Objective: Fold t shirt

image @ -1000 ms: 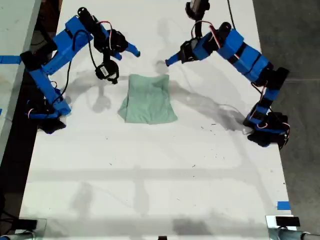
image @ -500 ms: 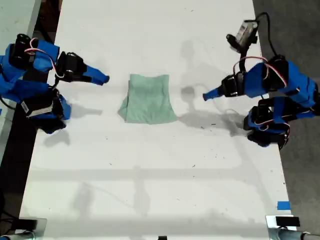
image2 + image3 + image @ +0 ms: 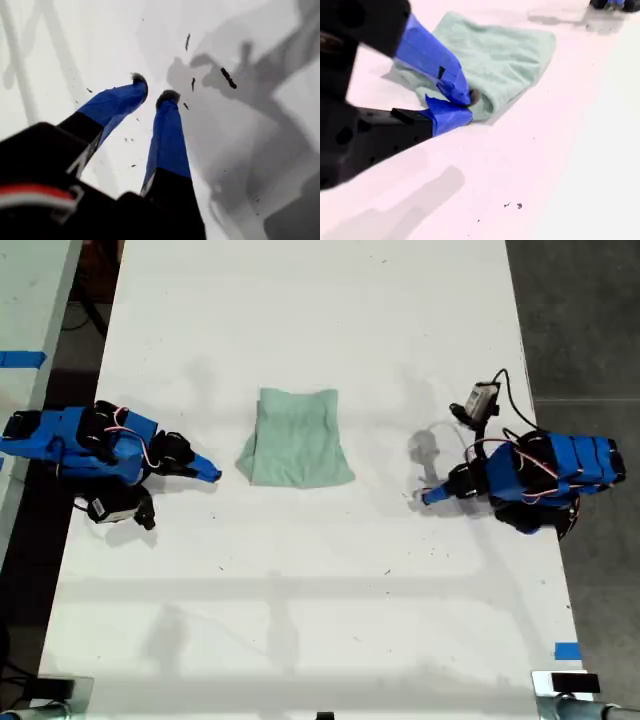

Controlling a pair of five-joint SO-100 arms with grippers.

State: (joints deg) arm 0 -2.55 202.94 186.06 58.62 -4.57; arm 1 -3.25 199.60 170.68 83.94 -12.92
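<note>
The folded t shirt [image 3: 296, 438] lies on the white table [image 3: 300, 620], untouched.

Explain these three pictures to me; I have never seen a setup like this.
These are two small blue robot arms on a white table. The exterior view looks down from above. The other two pictures come from cameras riding on each arm's gripper. My first gripper, at the exterior view's right, is slightly open over bare table. My second gripper, at the exterior view's left, is closed on nothing, just short of the t shirt, which lies folded between the arms. Nothing is held.
</note>
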